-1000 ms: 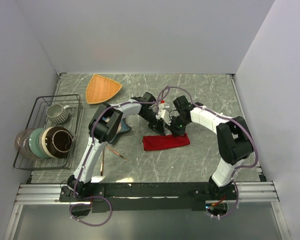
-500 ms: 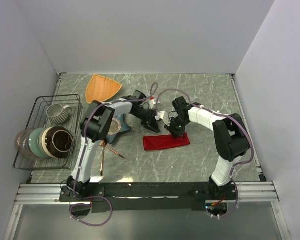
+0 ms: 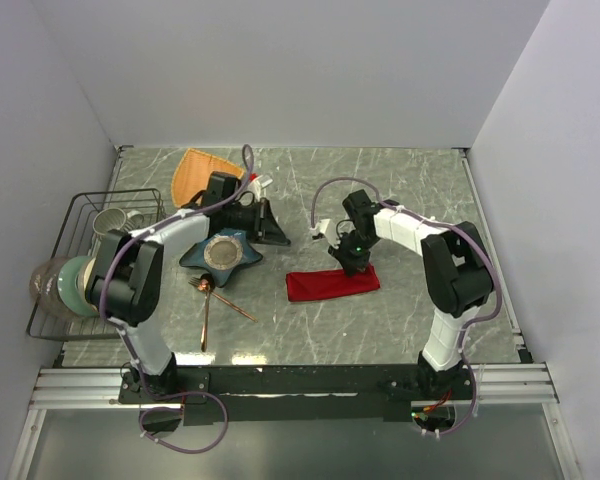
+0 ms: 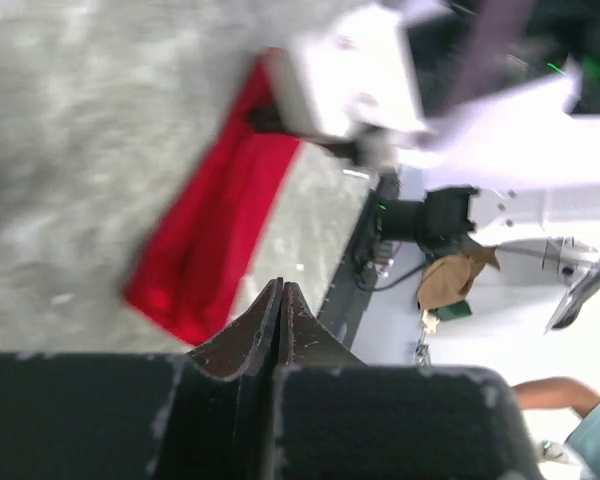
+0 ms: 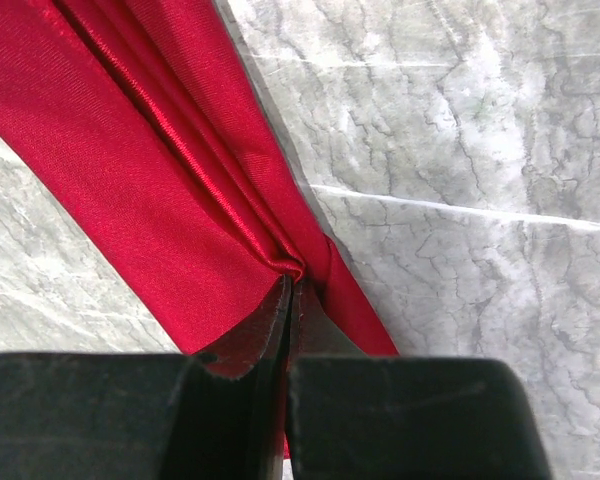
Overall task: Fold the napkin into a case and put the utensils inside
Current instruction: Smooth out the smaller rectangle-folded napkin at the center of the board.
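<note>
Right of the blue star-shaped dish (image 3: 220,252), the napkin (image 3: 332,283) is laid out as a narrow folded strip, and a fold is pinched by the closed right gripper (image 5: 290,285). The left gripper (image 4: 280,290) is held closed and empty just beside the dish, and the utensils (image 3: 208,300) are seen just below it.

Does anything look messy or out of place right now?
The napkin puckers into creases where the right gripper pinches it. The utensils lie splayed on the table beside the blue star dish, outside the napkin.

Marble table (image 3: 410,190), red napkin (image 3: 330,284), star dish (image 3: 220,253), orange plate (image 3: 191,172), utensils (image 3: 205,315), rack (image 3: 120,192)
</note>
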`<state>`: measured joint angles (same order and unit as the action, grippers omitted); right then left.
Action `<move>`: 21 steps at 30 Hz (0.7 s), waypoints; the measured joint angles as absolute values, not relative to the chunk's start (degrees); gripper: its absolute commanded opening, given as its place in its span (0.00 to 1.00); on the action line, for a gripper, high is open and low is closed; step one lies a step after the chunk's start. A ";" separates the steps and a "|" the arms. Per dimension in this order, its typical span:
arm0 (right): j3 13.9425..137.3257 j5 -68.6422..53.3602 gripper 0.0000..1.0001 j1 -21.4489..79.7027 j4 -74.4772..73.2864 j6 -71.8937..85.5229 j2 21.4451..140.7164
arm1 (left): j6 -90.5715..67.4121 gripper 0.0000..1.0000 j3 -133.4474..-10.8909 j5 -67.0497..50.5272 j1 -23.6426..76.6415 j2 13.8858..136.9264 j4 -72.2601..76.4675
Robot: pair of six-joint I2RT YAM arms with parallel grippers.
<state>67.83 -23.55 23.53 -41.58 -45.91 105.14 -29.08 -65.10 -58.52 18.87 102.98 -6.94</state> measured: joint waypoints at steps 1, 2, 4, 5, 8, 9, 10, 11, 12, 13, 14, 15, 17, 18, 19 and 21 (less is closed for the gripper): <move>68.10 -23.62 0.00 23.46 -41.82 -45.63 105.32 | -29.54 0.02 -64.75 -58.50 19.66 101.80 -6.35; 68.42 -23.66 0.00 23.42 -42.17 -45.25 105.60 | -29.89 0.01 -64.73 -58.39 20.88 100.90 -5.63; 69.30 -23.70 0.00 23.33 -43.00 -44.53 106.24 | -30.81 0.01 -64.79 -57.76 24.43 100.09 -3.22; 69.89 -23.77 0.00 23.24 -43.66 -44.23 106.74 | -31.24 0.01 -64.82 -57.32 26.59 100.12 -2.09; 72.20 -24.21 0.00 22.90 -45.87 -42.76 108.62 | -33.87 0.01 -64.82 -56.64 31.70 101.97 1.76; 72.86 -24.45 0.00 22.72 -46.44 -42.26 109.12 | -34.72 0.01 -64.82 -56.53 32.91 102.96 3.16; 73.63 -24.75 0.00 22.52 -47.20 -41.76 109.75 | -35.44 0.01 -64.82 -56.34 33.85 104.14 4.38; 74.37 -25.08 0.00 22.35 -47.86 -41.32 110.34 | -35.99 0.01 -64.82 -55.99 34.54 105.36 5.54; 75.00 -25.32 0.00 22.11 -48.49 -40.86 110.89 | -36.64 0.01 -64.82 -55.55 35.16 106.96 6.70; 75.44 -25.50 0.00 21.96 -48.99 -40.47 111.26 | -37.01 0.01 -64.82 -55.22 35.44 108.18 7.27; 75.99 -25.50 0.00 21.85 -49.60 -39.66 111.83 | -37.06 0.01 -64.82 -55.11 35.62 109.67 8.64; 76.42 -25.56 0.00 21.71 -50.15 -39.13 112.25 | -37.08 0.01 -64.90 -54.96 35.77 110.65 10.11; 77.01 -25.85 0.00 21.43 -50.78 -38.09 112.75 | -37.08 0.01 -65.28 -54.68 35.75 112.16 12.49; 77.06 -25.96 0.00 21.30 -50.92 -37.58 112.84 | -37.06 0.01 -65.49 -54.57 35.73 112.73 13.32; 77.14 -26.00 0.00 21.21 -51.18 -37.12 112.95 | -37.06 0.01 -65.69 -54.54 35.73 113.25 13.80; 77.36 -26.13 0.00 21.04 -51.99 -36.03 113.32 | -36.86 0.01 -66.24 -54.54 35.68 114.65 14.92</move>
<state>77.36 -26.13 21.04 -51.99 -36.03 113.32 -36.86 -66.24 -54.54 35.68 114.65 14.92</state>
